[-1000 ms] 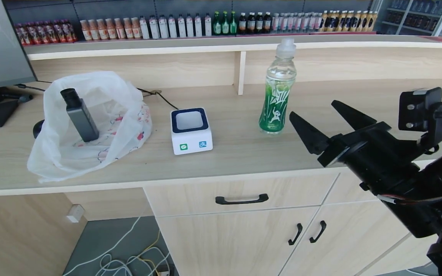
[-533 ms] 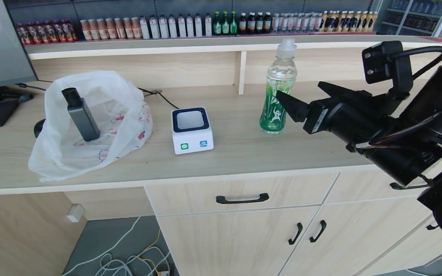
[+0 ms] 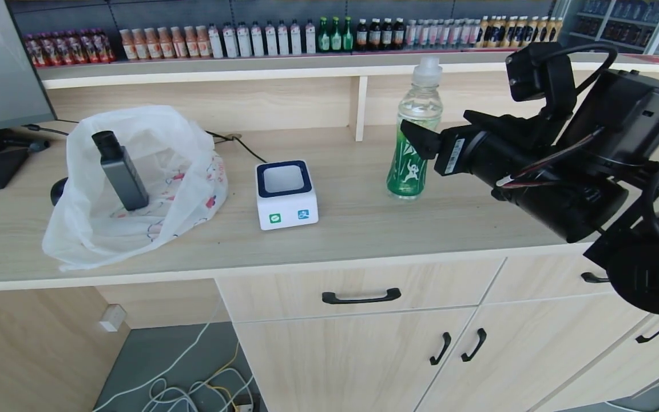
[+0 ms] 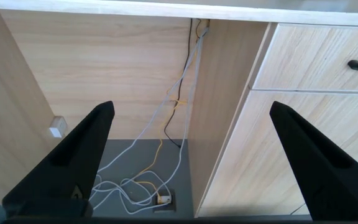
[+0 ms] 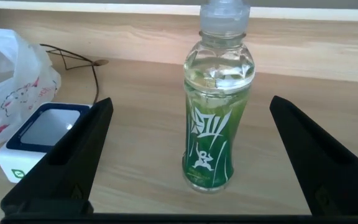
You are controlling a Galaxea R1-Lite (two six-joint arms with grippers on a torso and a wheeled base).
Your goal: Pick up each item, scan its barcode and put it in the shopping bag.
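Right hand: fingers spread wide, nothing held. It sits level with the clear plastic bottle with green label and pale cap, coming in from the tabletop's right end. In the right wrist view the bottle is centred in the gap between the two fingers; no contact visible. In the head view the near fingertip overlaps the bottle's label, so I can't tell whether the tips are already past it.

Bottle is upright, right of the tabletop's centre and closer to the back edge than the front.

White cube scanner with dark-blue-rimmed top window: around mid tabletop, well apart from the bottle on its left-end side.

Thin white plastic shopping bag: open and slumped near the left end. A dark grey flat container with a black cap leans tilted inside it.

Left hand: fingers apart and empty, below the tabletop's front edge, facing the wooden cabinet front and loose cables on the floor.
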